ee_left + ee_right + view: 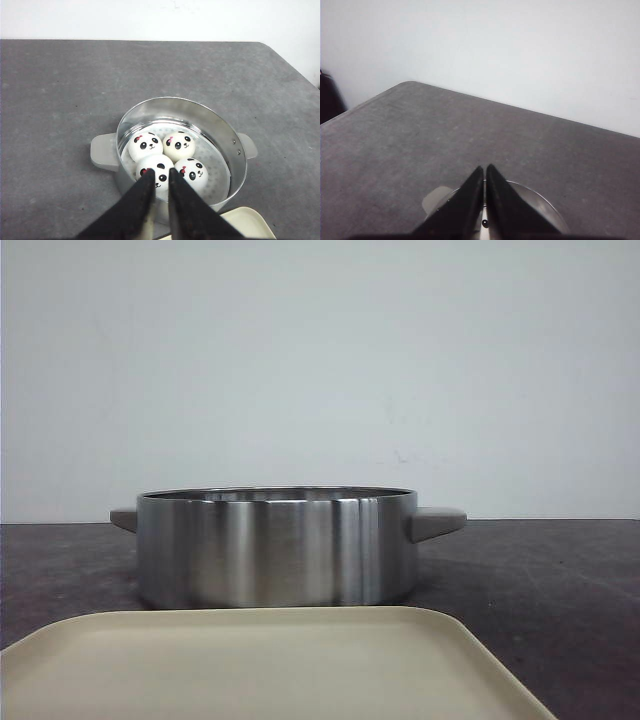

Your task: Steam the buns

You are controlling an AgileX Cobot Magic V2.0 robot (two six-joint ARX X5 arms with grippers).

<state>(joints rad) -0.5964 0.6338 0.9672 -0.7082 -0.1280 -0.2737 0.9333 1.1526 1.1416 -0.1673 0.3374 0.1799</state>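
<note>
Four buns (167, 159) are in the steamer pot (227, 137), sitting two-by-two on its perforated plate – all inside the rim, touching or nearly touching each other. By my read the loading is done; nothing is left on the cream tray (250, 665), which lies just in front of the pot on the bench (560, 580). The left tool (161, 186) hovers above the pot's near rim with its fingers drawn almost together, only a thin slit between them, gripping nothing. The buns lie just beyond and below its tips, the nearest one straight ahead of the slit. The right tool (485, 180) is likewise pressed shut and empty, over the pot's edge from the other side, but I see only part of a bun in its view – with a bit of rim and one handle. So the left arm is the one lined up on the buns. The buns are round domes with no long axis, so approach angle doesn't matter much. Count: four buns, one pot with two handles, one tray. No lid in sight, so I can't say how the steaming step gets closed out.
</note>
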